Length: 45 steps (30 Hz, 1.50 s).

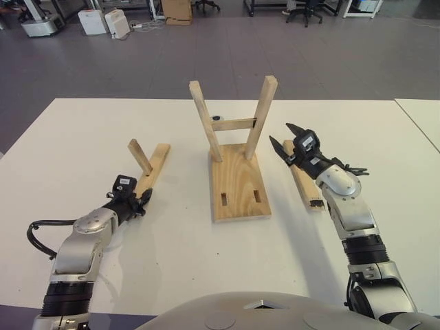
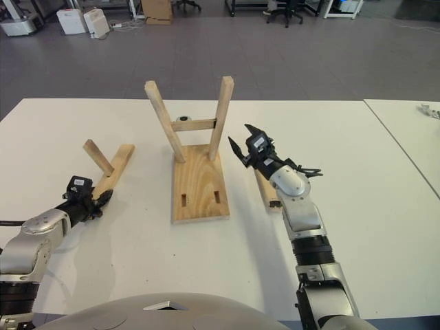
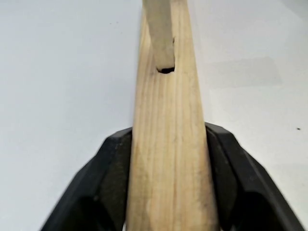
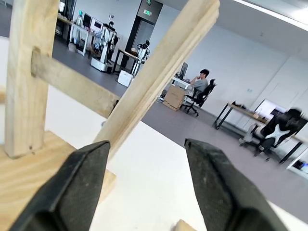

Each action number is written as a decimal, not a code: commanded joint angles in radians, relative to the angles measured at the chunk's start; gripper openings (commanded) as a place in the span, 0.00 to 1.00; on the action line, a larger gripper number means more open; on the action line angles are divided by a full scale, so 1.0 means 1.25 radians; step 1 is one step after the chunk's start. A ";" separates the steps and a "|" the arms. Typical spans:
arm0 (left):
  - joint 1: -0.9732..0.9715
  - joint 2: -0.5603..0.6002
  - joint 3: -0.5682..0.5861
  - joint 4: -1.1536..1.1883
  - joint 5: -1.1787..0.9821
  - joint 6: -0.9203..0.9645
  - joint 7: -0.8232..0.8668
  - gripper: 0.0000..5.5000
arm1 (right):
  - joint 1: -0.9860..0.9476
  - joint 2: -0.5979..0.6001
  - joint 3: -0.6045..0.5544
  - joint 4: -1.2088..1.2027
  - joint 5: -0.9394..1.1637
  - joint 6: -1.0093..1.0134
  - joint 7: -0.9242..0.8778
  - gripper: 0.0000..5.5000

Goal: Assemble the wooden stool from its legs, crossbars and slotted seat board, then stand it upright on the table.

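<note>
Stool half built: seat board (image 1: 237, 182) lies flat at mid-counter (image 1: 82, 137), with a standing leg pair (image 1: 262, 113) and crossbar (image 1: 232, 124) seated at its far end and two near slots (image 1: 224, 199) empty. Left pincer (image 1: 141, 199) pinches the near end of a lying leg (image 1: 157, 165) that bears a crossbar stub (image 1: 139, 155). Right pincer (image 1: 279, 132) hangs spread beside the standing pair, above a loose leg (image 1: 306, 185). Judged next: join the loose leg to the stub, then seat both. Bare counter flanks the board, and its far edge lies behind the standing legs.

Head stereo pair above table (image 1: 82, 130); wrist cameras close-up.
</note>
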 commanded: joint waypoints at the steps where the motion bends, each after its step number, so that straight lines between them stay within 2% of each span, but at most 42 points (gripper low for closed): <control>1: -0.111 -0.058 0.194 -0.065 -0.178 -0.114 -0.027 0.37 | -0.102 0.017 -0.087 -0.131 0.309 0.274 0.061 0.52; 3: -0.201 -0.075 0.235 -0.128 -0.261 -0.119 -0.001 0.37 | -0.190 0.015 -0.107 -0.149 0.407 0.368 0.066 0.58; 5: -0.288 -0.078 0.193 -0.201 -0.292 -0.099 0.016 0.37 | -0.333 0.051 -0.134 -0.110 0.485 0.439 0.018 0.66; 7: -0.365 -0.076 0.111 -0.245 -0.284 -0.077 0.016 0.37 | -0.476 0.102 -0.160 -0.033 0.544 0.484 -0.040 0.69; 11: -0.446 -0.080 -0.039 -0.277 -0.243 -0.053 -0.007 0.37 | -0.622 0.173 -0.227 0.060 0.672 0.552 -0.118 0.70; 16: -0.438 -0.057 -0.119 -0.283 -0.189 -0.067 -0.055 0.37 | -0.654 0.189 -0.300 0.095 0.770 0.609 -0.234 0.70; 19: -0.422 -0.043 -0.138 -0.286 -0.160 -0.078 -0.080 0.37 | -0.644 0.183 -0.328 0.088 0.830 0.653 -0.302 0.57; 26: -0.365 -0.029 -0.201 -0.316 -0.100 -0.113 -0.136 0.37 | -0.510 0.144 -0.348 -0.021 0.951 0.779 -0.456 0.35; 30: -0.304 -0.032 -0.256 -0.332 -0.066 -0.136 -0.159 0.37 | -0.344 0.132 -0.365 -0.152 1.017 0.779 -0.536 0.21; 31: -0.287 -0.035 -0.279 -0.339 -0.056 -0.133 -0.162 0.44 | -0.293 0.137 -0.374 -0.199 1.028 0.759 -0.556 0.20; 34: -0.220 -0.016 -0.339 -0.380 -0.026 -0.104 -0.168 0.53 | -0.135 0.127 -0.392 -0.343 1.044 0.712 -0.596 0.19; 37: -0.141 0.007 -0.310 -0.393 -0.013 -0.100 -0.156 0.59 | 0.009 0.084 -0.416 -0.433 1.027 0.685 -0.594 0.19; 43: -0.070 0.041 -0.299 -0.380 0.042 -0.097 -0.150 0.77 | 0.169 0.028 -0.400 -0.429 0.883 0.623 -0.546 0.19; 45: -0.068 0.040 -0.297 -0.369 0.061 -0.099 -0.141 0.78 | 0.178 0.024 -0.386 -0.407 0.856 0.599 -0.527 0.19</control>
